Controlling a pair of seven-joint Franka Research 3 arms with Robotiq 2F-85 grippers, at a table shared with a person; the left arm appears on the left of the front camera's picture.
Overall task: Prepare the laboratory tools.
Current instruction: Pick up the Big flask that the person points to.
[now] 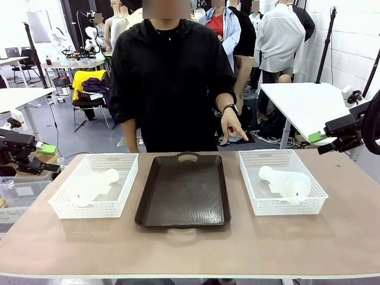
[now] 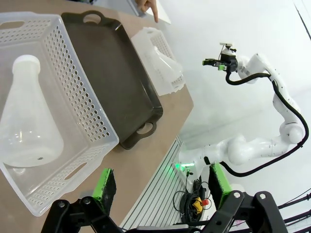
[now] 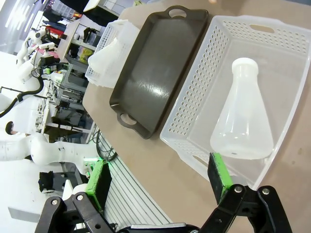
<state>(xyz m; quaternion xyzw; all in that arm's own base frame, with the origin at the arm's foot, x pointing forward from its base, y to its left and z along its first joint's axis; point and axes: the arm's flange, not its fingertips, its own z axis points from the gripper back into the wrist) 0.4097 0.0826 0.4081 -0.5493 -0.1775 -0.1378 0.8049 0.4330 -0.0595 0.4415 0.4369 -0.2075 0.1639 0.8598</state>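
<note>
The left gripper [image 2: 161, 187] is seen spread wide and empty, its green pads [image 2: 106, 187] well apart, and it is held off the left edge of the table [image 1: 237, 243]. Just ahead of it the left flask [image 2: 29, 121] is found lying on its side in the left basket [image 2: 92, 116], neck turned toward the far side and the tray [image 1: 184, 190]. The right gripper [image 3: 160, 179] is likewise held open with nothing in it, raised off the table's right side. Beneath it the right flask [image 3: 243, 119] is laid on its side in the right basket [image 3: 194, 92], neck also angled toward the tray. The tray is set between the two baskets. Across the table, a person's hand [image 1: 231, 127] is held over the far edge, a finger pointed down near the right basket.
</note>
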